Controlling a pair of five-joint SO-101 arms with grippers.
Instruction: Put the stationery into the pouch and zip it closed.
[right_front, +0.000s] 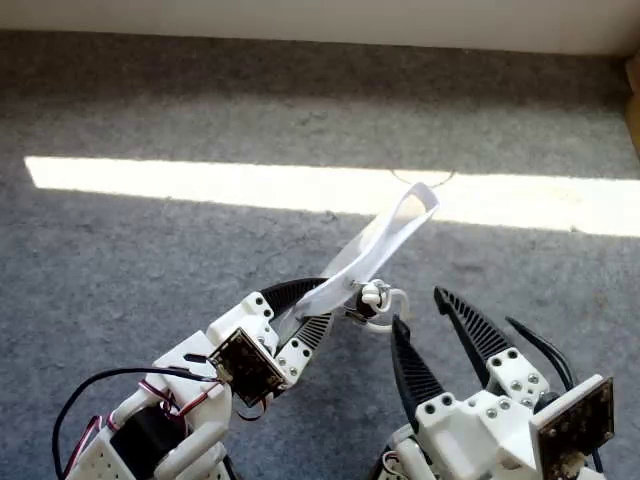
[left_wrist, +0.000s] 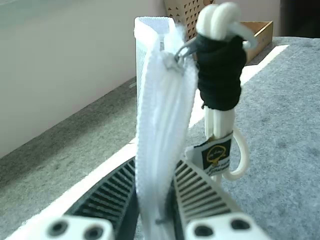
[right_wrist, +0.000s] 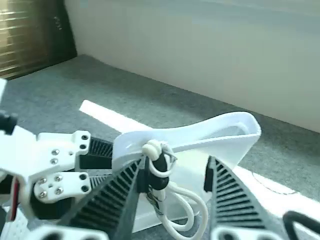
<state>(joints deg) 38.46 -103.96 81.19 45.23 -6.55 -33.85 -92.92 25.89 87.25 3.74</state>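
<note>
Overhead view of a grey, carpet-like table (right_front: 150, 90) crossed by a bright strip of sunlight (right_front: 180, 182).

At 7 o'clock the left arm comes in. The left claw (right_front: 335, 300) points toward 2 o'clock and is clamped on the near end of a white, see-through pouch (right_front: 385, 240). The pouch is lifted off the table near the centre of the picture. It stretches away from the claw toward 1 o'clock, and its far end bows into an open loop over the sunlit strip.

Just beside the left claw's tips, at their 3 o'clock, a white cord (right_front: 378, 295) with a black binding hangs from the pouch's zip.

At 5 o'clock the right claw (right_front: 420, 308) is spread wide and holds nothing, its two black ribbed fingers pointing toward 11 o'clock. The cord sits just off the tip of the nearer finger; whether they touch cannot be told.

From the left wrist camera, the pouch (left_wrist: 160, 125) stands on edge, squeezed between the ribbed fingers of the left claw (left_wrist: 159, 170). The cord (left_wrist: 220, 75) and a small black-and-yellow tag (left_wrist: 217, 155) hang just beside it. A cardboard box (left_wrist: 257, 30) sits far behind.

From the right wrist camera, the right claw (right_wrist: 175, 162) gapes wide. The cord (right_wrist: 157, 167) lies just inside one finger, and the pouch (right_wrist: 210, 135) spans the gap beyond the tips. What the pouch holds cannot be made out.
</note>
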